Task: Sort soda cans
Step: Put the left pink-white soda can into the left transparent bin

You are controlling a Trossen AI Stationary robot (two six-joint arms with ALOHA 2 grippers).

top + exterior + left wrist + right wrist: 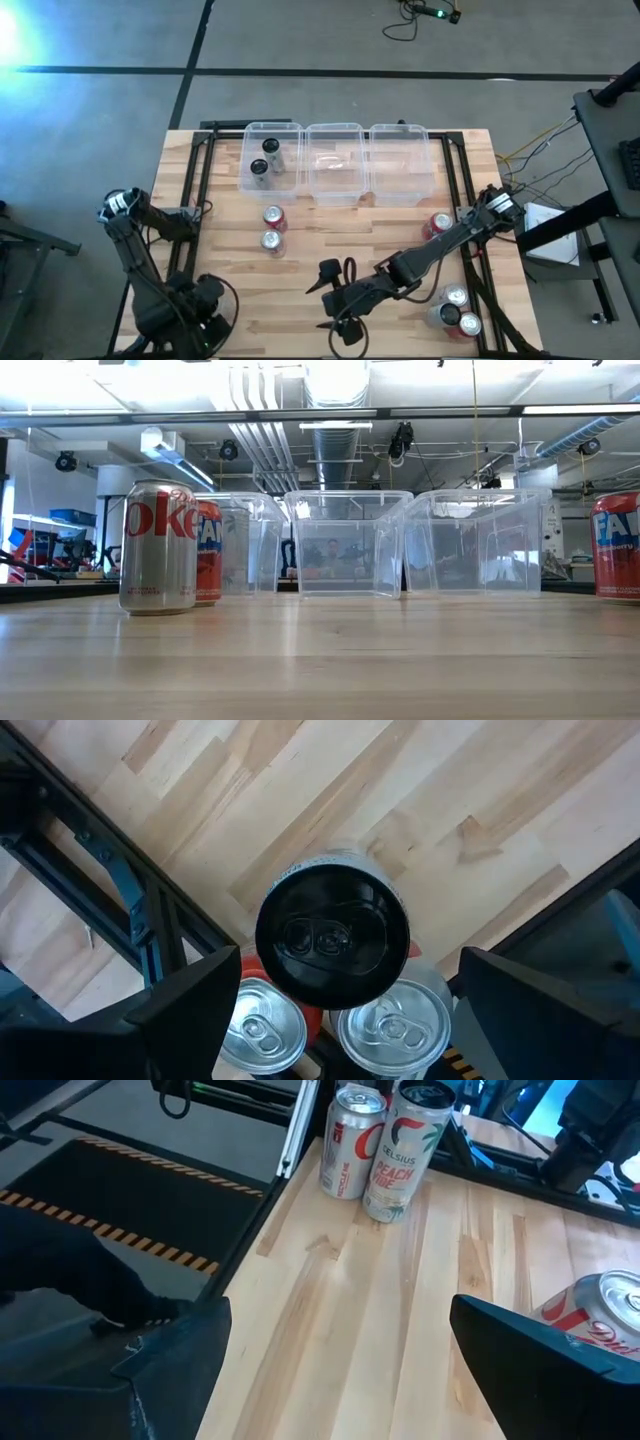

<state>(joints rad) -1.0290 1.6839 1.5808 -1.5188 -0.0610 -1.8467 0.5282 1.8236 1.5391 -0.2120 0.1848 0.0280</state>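
High view puts the left gripper at the counter's near left corner. Its jaws are spread either side of a black-topped can, which stands against two silver-topped cans close to the edge. Closing off-centre could, I judge, shove a neighbour over the rail. From above, the arm hides this cluster entirely.

Two dark cans sit in the left bin. A red can and a silver can stand loose ahead of it.

The right gripper hovers mid-counter, jaws apart and empty. A sweep could topple those loose cans. Farther right, the corner cans overlap, so their count is unclear.
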